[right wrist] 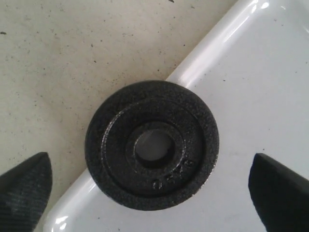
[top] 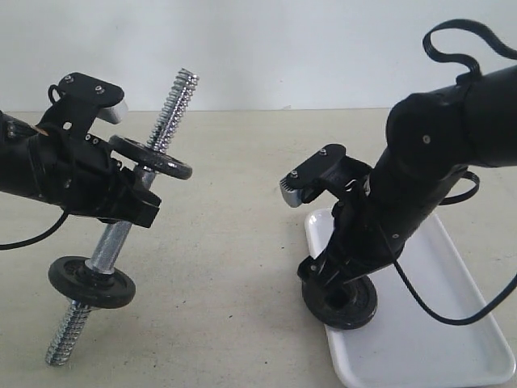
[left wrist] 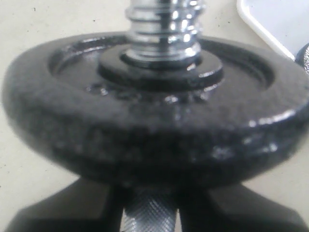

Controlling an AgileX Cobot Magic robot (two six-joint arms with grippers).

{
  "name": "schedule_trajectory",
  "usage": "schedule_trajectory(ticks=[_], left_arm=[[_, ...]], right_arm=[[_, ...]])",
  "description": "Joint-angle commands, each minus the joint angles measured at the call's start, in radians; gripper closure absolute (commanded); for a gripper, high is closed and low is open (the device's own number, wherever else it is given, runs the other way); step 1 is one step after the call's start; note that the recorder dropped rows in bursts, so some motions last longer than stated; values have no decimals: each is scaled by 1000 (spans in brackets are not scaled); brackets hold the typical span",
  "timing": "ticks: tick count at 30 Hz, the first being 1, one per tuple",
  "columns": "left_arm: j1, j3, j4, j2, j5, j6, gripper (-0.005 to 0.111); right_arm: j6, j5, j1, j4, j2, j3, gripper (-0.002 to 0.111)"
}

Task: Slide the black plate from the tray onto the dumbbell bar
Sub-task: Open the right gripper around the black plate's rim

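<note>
The move turns on the gap between the black plate (right wrist: 152, 145) and the jaws above it. The plate lies flat, hole upward, directly under the right gripper (right wrist: 150, 162). The jaws stand wide apart, one of the fingers (right wrist: 26, 188) on each side of the disc and neither touching its edge. A straight descent and a squeeze across the disc's width looks like what is called for.

In the exterior view the plate sits at about 8 o'clock on the tray (top: 452, 323), riding across the low rim, with part of it over the table (top: 242, 242). That perch may leave it slightly tilted, so it could rock as the jaws close.

The right arm is plainly the nearer one. It reaches down steeply from 2 o'clock with its wrist bent over the tray's edge.

The dumbbell bar (top: 113, 242) lies well apart from the plate, toward 9 o'clock. The left gripper (top: 129, 212) is clamped on its knurled middle and holds it off the table. The bar's long axis runs from 1 o'clock down to 7 o'clock. One disc (top: 151, 156) sits just above the grip and another (top: 90, 281) below it.

The bare threaded end (top: 179, 97) points to 1 o'clock, so the plate would have to be lifted, tipped to match that slant and threaded on from there
</note>
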State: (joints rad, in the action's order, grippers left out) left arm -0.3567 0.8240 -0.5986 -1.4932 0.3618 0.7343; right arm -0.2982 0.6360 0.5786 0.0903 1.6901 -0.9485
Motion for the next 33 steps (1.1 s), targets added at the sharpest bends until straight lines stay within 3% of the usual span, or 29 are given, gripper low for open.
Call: schedule_trajectory(ticks=[1,33], left_arm=[[-3,35,-47,55,-96,-9,102],[-3,19,-47,53,-100,-12,102]], right_arm=[[1,-69,0,-5,-2,18,6],[36,-102,0,-5,-2,18,6]])
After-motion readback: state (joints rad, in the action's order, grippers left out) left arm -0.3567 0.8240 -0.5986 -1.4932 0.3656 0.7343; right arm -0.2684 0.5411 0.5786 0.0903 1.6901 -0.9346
